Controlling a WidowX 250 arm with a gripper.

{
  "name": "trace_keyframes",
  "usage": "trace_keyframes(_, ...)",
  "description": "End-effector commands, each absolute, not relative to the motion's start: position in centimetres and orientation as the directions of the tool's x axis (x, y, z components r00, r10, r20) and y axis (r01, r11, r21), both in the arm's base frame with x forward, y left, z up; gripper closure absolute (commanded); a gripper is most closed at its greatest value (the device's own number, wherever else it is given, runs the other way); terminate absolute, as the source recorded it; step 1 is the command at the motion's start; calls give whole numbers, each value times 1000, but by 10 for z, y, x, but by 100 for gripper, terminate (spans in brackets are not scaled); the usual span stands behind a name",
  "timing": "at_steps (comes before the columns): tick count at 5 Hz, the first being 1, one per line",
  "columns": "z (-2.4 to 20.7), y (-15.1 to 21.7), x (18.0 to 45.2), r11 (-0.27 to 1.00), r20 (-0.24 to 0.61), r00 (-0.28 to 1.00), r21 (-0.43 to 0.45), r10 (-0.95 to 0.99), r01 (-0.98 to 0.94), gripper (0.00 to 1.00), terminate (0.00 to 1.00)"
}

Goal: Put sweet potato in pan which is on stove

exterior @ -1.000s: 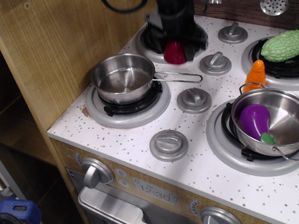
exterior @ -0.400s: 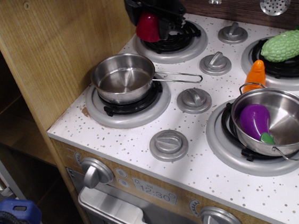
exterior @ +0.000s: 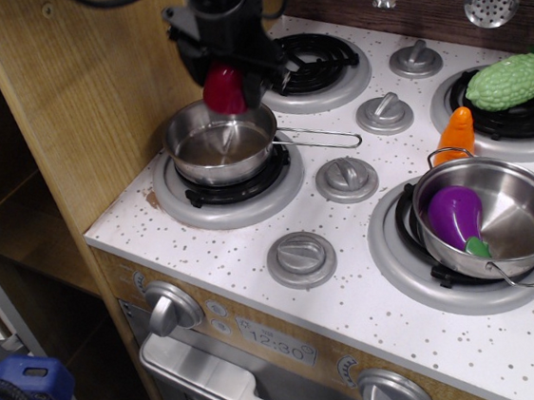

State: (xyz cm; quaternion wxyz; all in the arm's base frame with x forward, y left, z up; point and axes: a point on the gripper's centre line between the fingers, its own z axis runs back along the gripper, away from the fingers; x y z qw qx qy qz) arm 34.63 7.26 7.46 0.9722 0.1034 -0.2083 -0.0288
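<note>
The small steel pan with its long wire handle sits on the front left burner of the white speckled stove. My black gripper hangs just above the pan's far rim, shut on the dark red sweet potato, which it holds in the air over the pan. The inside of the pan holds nothing.
A larger steel pot with a purple eggplant stands on the front right burner. An orange carrot and a green bumpy vegetable lie at the back right. Grey knobs run down the middle. A wooden wall rises at the left.
My gripper has carried the sweet potato from the back left burner forward and to the left, and now holds it over the pan.
</note>
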Motion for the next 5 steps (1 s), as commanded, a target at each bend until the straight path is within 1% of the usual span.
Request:
trace_keyframes(1,79,89,341,980,496,864,200,-89,-14,0,0)
trace_keyframes(2,68,92,342,983,520,849,185,-95,-3,0,0)
trace_keyframes(3,64,92,348,985,544,831,174,-115,23,0,0)
trace_keyframes(4,64,92,348,985,544,831,174,-115,23,0,0)
trace_keyframes(5,64,92,348,985,544,831,174,-115,23,0,100)
